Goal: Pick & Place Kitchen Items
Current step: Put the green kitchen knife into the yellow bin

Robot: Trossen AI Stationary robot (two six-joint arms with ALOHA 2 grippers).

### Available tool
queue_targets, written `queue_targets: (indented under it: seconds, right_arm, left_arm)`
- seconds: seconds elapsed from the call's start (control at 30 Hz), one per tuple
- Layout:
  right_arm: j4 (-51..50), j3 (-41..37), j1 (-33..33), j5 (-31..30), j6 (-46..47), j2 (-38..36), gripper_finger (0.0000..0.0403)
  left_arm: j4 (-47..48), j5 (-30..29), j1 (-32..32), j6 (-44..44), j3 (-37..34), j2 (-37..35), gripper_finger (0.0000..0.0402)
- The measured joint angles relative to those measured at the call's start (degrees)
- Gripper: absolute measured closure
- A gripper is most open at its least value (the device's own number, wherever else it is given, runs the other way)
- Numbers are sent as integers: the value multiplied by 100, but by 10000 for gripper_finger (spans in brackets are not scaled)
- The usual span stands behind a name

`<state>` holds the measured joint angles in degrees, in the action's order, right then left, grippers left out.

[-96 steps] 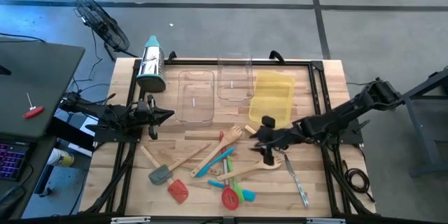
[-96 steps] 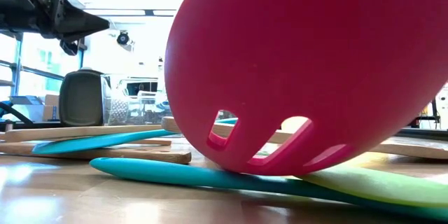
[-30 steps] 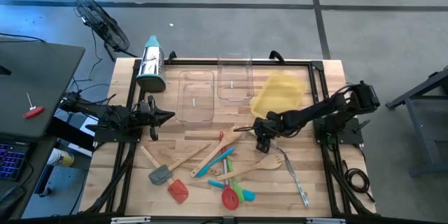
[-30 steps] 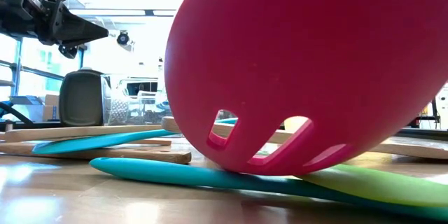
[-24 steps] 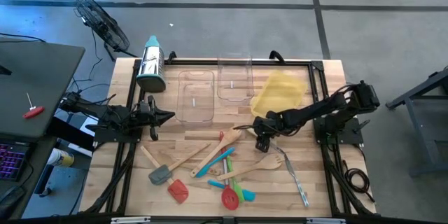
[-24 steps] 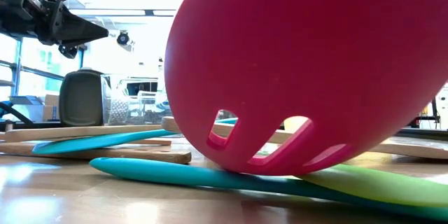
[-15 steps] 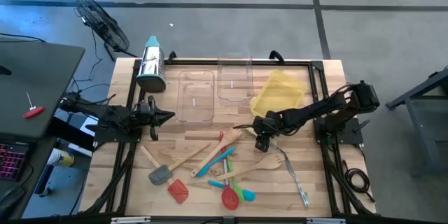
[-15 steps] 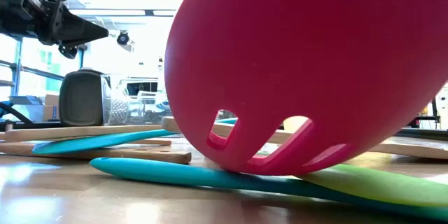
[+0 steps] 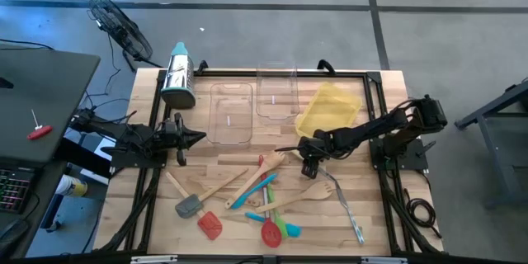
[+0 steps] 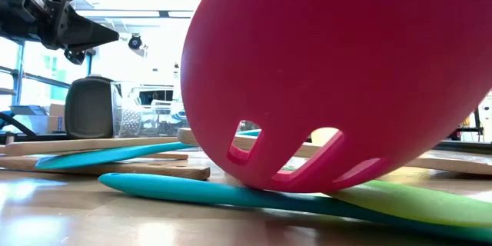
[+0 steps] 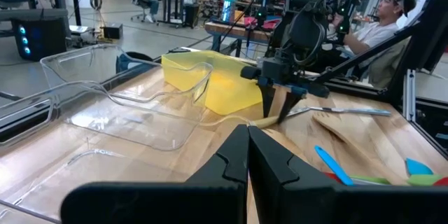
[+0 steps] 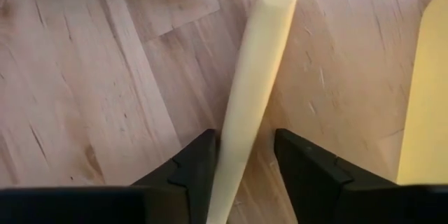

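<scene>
Wooden handle [image 12: 248,91] | between right hand [image 12: 241,164] fingers | on table [image 12: 84,77]

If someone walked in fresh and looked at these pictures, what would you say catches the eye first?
Probably the jumble of utensils on the near half of the table: wooden handles crossed with red, teal and green silicone ones. Next, the right pincer low over the middle of the table, its fingers straddling a pale wooden handle beside the yellow tray. The left pincer waits shut at the left edge.
</scene>
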<state>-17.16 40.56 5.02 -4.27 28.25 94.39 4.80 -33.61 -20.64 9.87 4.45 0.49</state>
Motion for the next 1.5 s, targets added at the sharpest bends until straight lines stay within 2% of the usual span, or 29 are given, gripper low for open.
queue_targets:
  seconds: [0.37, 0.67, 1.5]
  right_arm:
    - [-152, 7, -4, 70, -133, 0, 294]
    - [-201, 15, -63, 151, -145, 0, 362]
    - [-268, 44, -88, 194, -107, 85, 362]
  left_arm:
    - [7, 58, 2, 96, 0, 1, 402]
    - [9, 280, 1, 118, 0, 0, 402]
    - [9, 275, 0, 247, -2, 0, 402]
